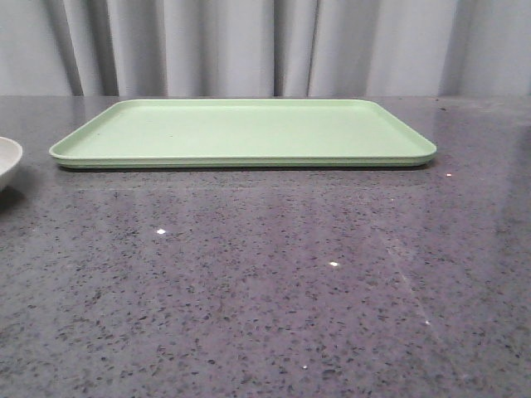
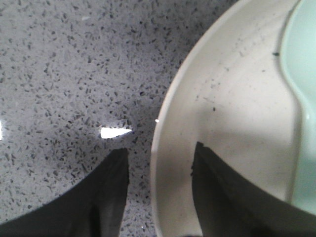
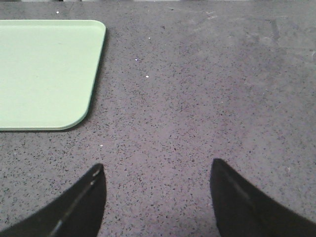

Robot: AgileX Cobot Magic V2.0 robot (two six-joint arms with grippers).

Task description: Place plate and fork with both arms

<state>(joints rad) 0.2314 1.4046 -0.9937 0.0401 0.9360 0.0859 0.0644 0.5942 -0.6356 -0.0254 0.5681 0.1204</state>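
Note:
The plate (image 1: pixel 7 162), an off-white dish with faint speckles, peeks in at the far left edge of the front view. It fills the left wrist view's side (image 2: pixel 232 98). My left gripper (image 2: pixel 160 153) is open and straddles the plate's rim: one finger (image 2: pixel 111 192) is over the table outside, the other (image 2: pixel 222 192) over the plate's inside. I cannot tell whether either finger touches the rim. My right gripper (image 3: pixel 157 170) is open over bare table, with nothing between its fingers. The fork is partly in view. Neither gripper shows in the front view.
A light green rectangular tray (image 1: pixel 249 157) lies flat at the back middle of the dark speckled table; two rounded corners of the tray (image 3: pixel 44 74) show in the right wrist view. The pale blue-green fork (image 2: pixel 301 74) lies inside the plate.

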